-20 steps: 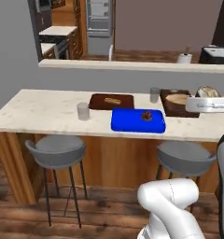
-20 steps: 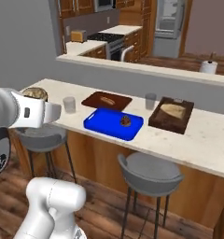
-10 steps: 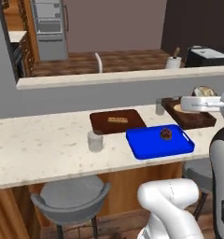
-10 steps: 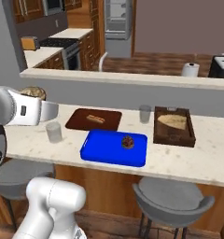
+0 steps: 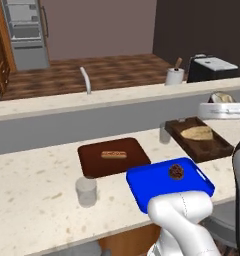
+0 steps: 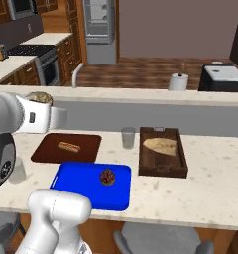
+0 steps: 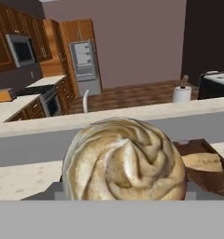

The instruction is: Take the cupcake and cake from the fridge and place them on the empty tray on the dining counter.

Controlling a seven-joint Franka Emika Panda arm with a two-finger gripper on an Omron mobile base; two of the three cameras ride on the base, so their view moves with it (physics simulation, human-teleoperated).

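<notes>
**Cupcake Held at the Table: Handling Notes Before Placement on the Blue Tray**

All positions are given relative to the blue tray (image 6: 91, 186), read left to right in the right base view.

1. Left of the tray and above it, the claw (image 6: 40, 98) holds the cupcake (image 7: 124, 160) raised over the table (image 6: 210, 188). The jaws stand partly closed on the cupcake's sides. In the hand view the pale swirled top sits close before the camera, and the wrapper is hidden below it.

2. Just behind the tray's left half lies the flat brown tray (image 6: 67, 147) with a hot dog (image 6: 69, 146).

3. On the tray itself, right of centre, rests a small dark round item (image 6: 107, 177), probably the cake. The left half of the tray is bare.

4. Behind the tray's right corner stands a glass (image 6: 128, 137). Further right sits the dark raised-rim tray (image 6: 163, 151) with bread (image 6: 160, 144).

**Handling judgement.** The cupcake is likely light. The cream top is likely soft and would smear or dent under contact. The wrapper probably crushes if squeezed hard. Take hold at the wrapper sides, low, with gentle force, and keep the cupcake upright. Avoid tilting: a light item can slip or topple on release. The bare left half of the tray appears the safer landing area, well apart from the dark item.
</notes>
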